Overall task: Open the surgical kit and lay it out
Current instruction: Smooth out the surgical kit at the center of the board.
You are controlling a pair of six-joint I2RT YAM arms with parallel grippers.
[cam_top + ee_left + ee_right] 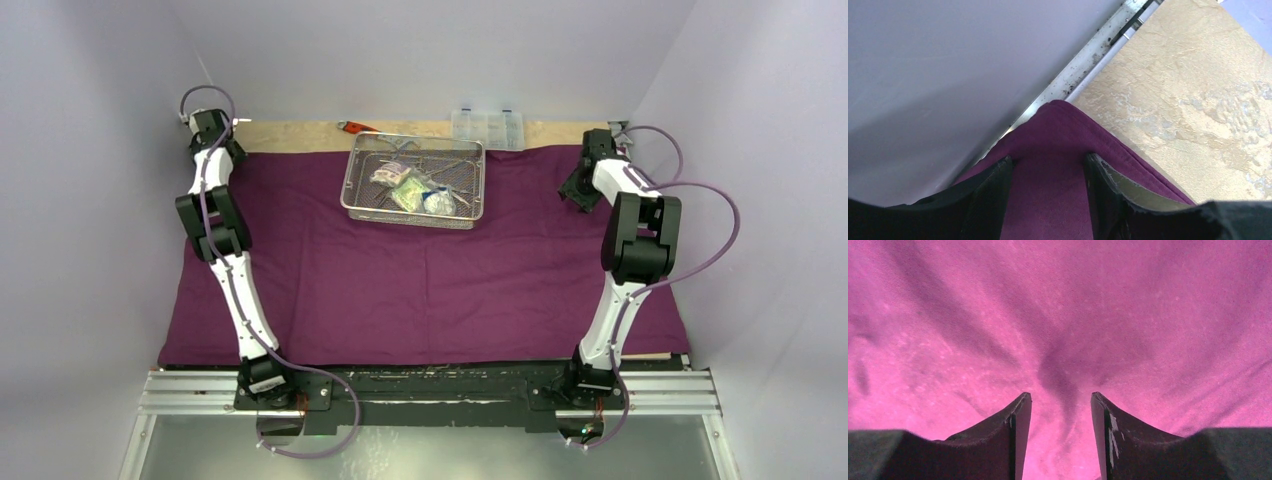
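The dark-purple cloth (420,280) lies spread flat over the table. On its far middle stands the silver wire-mesh tray (405,217), holding small clear packets (410,190) and thin steel instruments that I cannot tell apart. My left gripper (228,150) is at the cloth's far left corner. In the left wrist view this gripper (1048,157) is open, its tips pressing down on the cloth corner (1063,130). My right gripper (580,190) is at the far right corner. In the right wrist view it (1061,395) is open over a crease in the cloth (1058,375).
A clear plastic compartment box (487,128) and a red-handled wrench (355,127) lie on the bare wooden strip (290,136) behind the cloth. Enclosure walls stand close to both far corners; a metal rail (1088,65) runs along the left wall (948,60).
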